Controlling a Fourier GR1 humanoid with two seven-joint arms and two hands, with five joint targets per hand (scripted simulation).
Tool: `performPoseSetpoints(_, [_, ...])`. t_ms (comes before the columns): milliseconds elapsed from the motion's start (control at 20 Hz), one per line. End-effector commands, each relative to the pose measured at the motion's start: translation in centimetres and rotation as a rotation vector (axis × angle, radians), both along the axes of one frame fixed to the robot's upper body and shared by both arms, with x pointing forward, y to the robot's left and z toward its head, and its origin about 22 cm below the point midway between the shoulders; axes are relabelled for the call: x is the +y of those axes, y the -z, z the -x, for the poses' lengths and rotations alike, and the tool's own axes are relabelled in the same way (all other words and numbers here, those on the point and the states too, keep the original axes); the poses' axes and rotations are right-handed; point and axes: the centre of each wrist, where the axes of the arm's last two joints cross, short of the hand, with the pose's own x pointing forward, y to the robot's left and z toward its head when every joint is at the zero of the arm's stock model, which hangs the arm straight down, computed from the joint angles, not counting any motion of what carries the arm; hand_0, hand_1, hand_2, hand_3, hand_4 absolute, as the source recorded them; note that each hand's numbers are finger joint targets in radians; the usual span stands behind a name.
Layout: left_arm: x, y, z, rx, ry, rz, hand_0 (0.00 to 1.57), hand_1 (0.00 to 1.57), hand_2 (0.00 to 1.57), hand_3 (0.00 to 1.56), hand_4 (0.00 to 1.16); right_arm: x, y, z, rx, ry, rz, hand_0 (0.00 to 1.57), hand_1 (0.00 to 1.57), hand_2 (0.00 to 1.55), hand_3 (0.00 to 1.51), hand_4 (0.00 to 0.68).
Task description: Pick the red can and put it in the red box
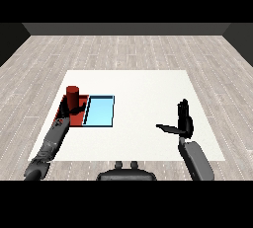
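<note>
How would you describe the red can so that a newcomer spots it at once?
Find the white table; near its left edge lie two trays. The red can stands upright over the red tray, with the left hand at it. It is the only upright cylinder.

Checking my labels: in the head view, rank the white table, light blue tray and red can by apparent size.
1. white table, by far the largest.
2. light blue tray.
3. red can, smallest; the left robot hand hides its lower part, so its full size is unsure.

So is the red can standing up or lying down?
Standing up. The red can is upright over the red tray, round top facing up, with the left hand at its base.
</note>
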Motion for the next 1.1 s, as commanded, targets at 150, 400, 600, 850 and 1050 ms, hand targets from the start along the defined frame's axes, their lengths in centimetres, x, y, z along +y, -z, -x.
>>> performPoseSetpoints(150, [1.0,2.5,-1.2,0.165,-0.095,-0.047,1.57,1.57,1.56,1.50,1.05,1.0,1.8,-1.9,0.027,0.003,0.005,0.00,0.00,0.00,0.00,0.000])
performPoseSetpoints(400, [2.0,4.2,0.1,0.366,-0.189,-0.062,0.69,0.69,0.72,0.49,0.74,-0.2,2.8,-2.6,0.057,0.009,-0.016,0.00,0.00,0.00,0.00,0.000])
performPoseSetpoints(600, [1.0,6.7,1.9,0.454,-0.238,-0.028,0.83,0.83,0.80,0.49,0.79,0.6,3.5,-3.8,0.054,0.003,-0.001,0.00,0.00,0.00,0.00,0.000])
performPoseSetpoints(850, [4.6,5.0,2.0,0.459,-0.356,0.070,1.28,1.28,1.17,0.00,0.70,0.6,2.7,-3.4,0.017,0.026,-0.036,0.00,0.00,0.00,0.00,0.000])
performPoseSetpoints(1050, [5.3,4.1,1.7,0.573,-0.285,0.092,0.00,0.00,0.00,0.00,0.00,0.4,3.5,-3.5,0.017,0.033,-0.035,0.00,0.00,0.00,0.00,0.000])
